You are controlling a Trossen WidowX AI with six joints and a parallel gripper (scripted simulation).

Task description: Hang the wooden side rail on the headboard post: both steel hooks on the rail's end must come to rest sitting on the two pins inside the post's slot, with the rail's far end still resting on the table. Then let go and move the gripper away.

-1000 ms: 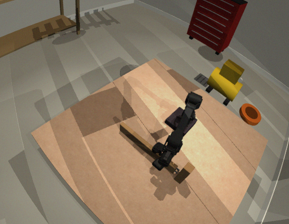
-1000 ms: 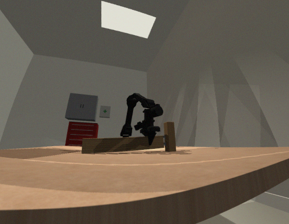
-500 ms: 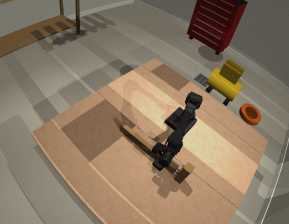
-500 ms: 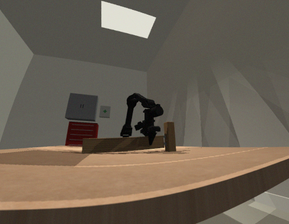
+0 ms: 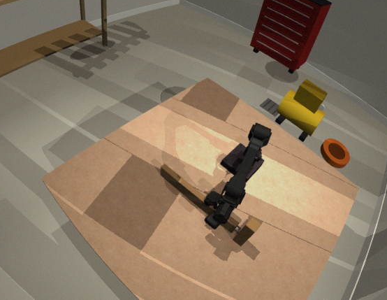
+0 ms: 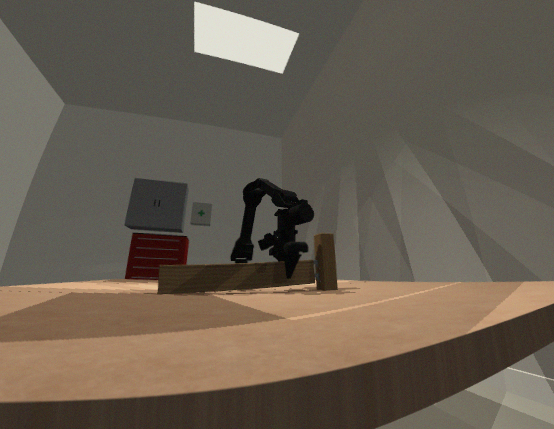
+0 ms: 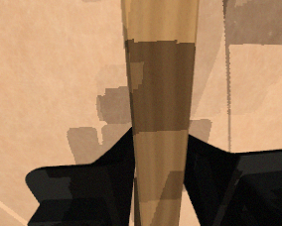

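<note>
The wooden side rail (image 5: 189, 187) (image 6: 206, 277) (image 7: 161, 89) stands on edge, its far end on the table and its other end close to the headboard post (image 5: 246, 233) (image 6: 328, 262). In the exterior view its underside rises slightly toward the post. My gripper (image 5: 214, 212) (image 6: 289, 270) (image 7: 150, 129) is shut on the rail nearer its post end, one finger on each side. The steel hooks (image 5: 237, 229) show in the small gap between rail end and post, at the post's slot side. The pins, and whether the hooks sit on them, cannot be made out.
The arm's base (image 5: 235, 158) stands on the table (image 5: 189, 259) (image 6: 341, 341) behind the rail. On the floor beyond are a red tool cabinet (image 5: 290, 25) (image 6: 158, 256), a yellow tank (image 5: 299, 112) and an orange ring (image 5: 326, 156). Shadows cross the table.
</note>
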